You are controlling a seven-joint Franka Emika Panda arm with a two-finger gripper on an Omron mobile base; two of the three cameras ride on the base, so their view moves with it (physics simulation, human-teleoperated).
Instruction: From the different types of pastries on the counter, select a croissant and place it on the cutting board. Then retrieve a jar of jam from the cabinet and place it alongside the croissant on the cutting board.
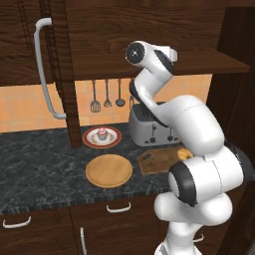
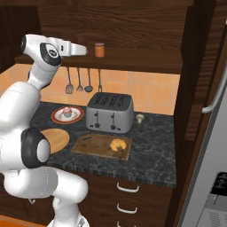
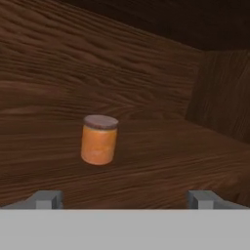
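The jar of jam (image 3: 99,139), orange with a darker lid, stands upright on the cabinet's shelf plank (image 3: 161,166). My gripper (image 3: 125,199) is open and level with the shelf, and the jar stands ahead of it, a little left of centre and clear of both fingertips. From the right base view the gripper (image 2: 83,50) sits just left of the jar (image 2: 99,49). The croissant (image 2: 118,144) lies on the cutting board (image 2: 95,147) on the counter (image 2: 150,150), in front of the toaster. A pink-frosted cupcake (image 2: 66,111) rests on a red-rimmed plate.
A silver toaster (image 2: 109,112) stands behind the board. A round light-wood plate (image 1: 108,170) lies left of the board. Utensils (image 1: 106,97) hang on the tiled wall under the shelf. A tall door with a curved grey handle (image 1: 45,69) is at the left.
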